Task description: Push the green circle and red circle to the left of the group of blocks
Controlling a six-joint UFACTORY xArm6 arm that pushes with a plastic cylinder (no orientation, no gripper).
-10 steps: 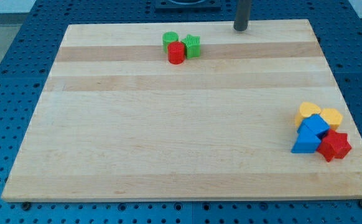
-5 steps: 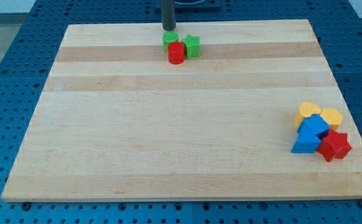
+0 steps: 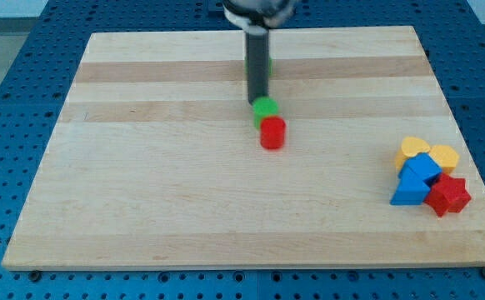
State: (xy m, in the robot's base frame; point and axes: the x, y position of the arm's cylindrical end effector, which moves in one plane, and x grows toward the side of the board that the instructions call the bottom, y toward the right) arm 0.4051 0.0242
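Observation:
The green circle (image 3: 266,108) sits near the middle of the wooden board (image 3: 142,183), a little toward the view's top. The red circle (image 3: 272,132) touches it just below and slightly right. My tip (image 3: 257,102) is at the green circle's upper-left edge, seemingly touching it. The rod rises from there toward the view's top. The group of blocks lies at the right edge: two yellow blocks (image 3: 414,150) (image 3: 445,156), a blue block (image 3: 424,169), a blue triangle (image 3: 408,192) and a red star (image 3: 448,194).
Another green block (image 3: 268,65) shows partly behind the rod near the view's top. The board's edges drop to a blue perforated table (image 3: 17,100) on all sides.
My tip swept left along the top edge, then down and right. It pushed the green and red circles from near the top toward the board's middle, leaving the other green block behind.

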